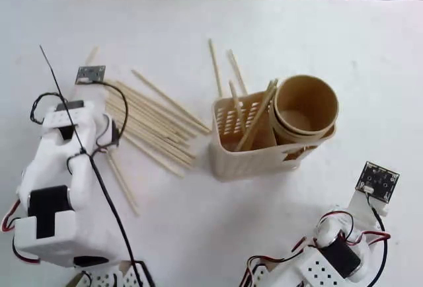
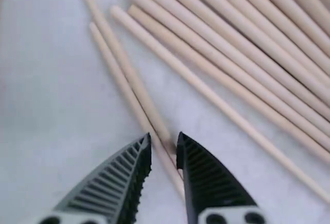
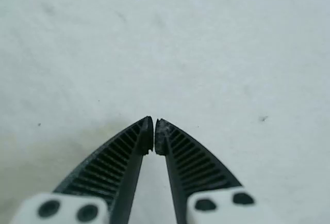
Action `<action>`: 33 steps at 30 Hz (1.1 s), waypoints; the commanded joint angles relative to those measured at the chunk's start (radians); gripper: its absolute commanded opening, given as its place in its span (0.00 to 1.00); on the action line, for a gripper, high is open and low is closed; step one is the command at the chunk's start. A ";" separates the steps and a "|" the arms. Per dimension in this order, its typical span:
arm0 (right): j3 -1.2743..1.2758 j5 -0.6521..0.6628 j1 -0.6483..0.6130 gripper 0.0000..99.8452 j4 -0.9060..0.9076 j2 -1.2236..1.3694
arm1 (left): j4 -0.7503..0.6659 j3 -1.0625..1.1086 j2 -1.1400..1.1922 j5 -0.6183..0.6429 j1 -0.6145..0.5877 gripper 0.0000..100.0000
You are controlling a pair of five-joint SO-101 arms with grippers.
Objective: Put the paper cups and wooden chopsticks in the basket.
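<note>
The white table (image 1: 198, 234) carries loose chopsticks (image 1: 152, 125) and a cream basket (image 1: 248, 158).

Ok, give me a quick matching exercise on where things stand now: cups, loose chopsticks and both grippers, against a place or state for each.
Things:
1. paper cups
2. loose chopsticks
3. left gripper
4. right gripper

Places or states:
A. shut, above bare table
B. stacked in the basket
C. down at a chopstick lying on the table
D. spread on the table beside the basket

Pairs: 1-B, 2-D, 3-C, 4-A.
</note>
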 commanded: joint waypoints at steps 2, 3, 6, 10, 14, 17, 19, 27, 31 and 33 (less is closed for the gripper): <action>0.009 -0.003 0.008 0.02 -0.010 -0.008 | -0.009 -0.005 -0.004 0.005 0.019 0.09; 0.009 -0.003 0.008 0.02 -0.010 -0.008 | -0.008 -0.003 -0.004 0.003 0.027 0.09; 0.009 -0.003 0.008 0.02 -0.010 -0.008 | 0.028 0.011 -0.004 0.003 0.048 0.09; 0.009 -0.003 0.008 0.02 -0.010 -0.008 | 0.064 0.035 -0.005 0.009 0.065 0.09; 0.009 -0.003 0.008 0.02 -0.010 -0.008 | 0.078 0.038 -0.005 0.009 0.061 0.10; 0.009 -0.003 0.008 0.02 -0.010 -0.008 | 0.094 0.040 -0.004 0.011 0.061 0.10; 0.009 -0.003 0.008 0.02 -0.010 -0.008 | 0.121 0.041 -0.002 0.011 0.068 0.10; 0.009 -0.003 0.008 0.02 -0.010 -0.008 | 0.140 0.060 -0.004 0.011 0.061 0.16; 0.009 -0.003 0.008 0.02 -0.010 -0.008 | 0.140 0.063 -0.004 0.011 0.061 0.14; 0.009 -0.003 0.008 0.02 -0.010 -0.008 | 0.140 0.061 -0.004 0.003 0.064 0.13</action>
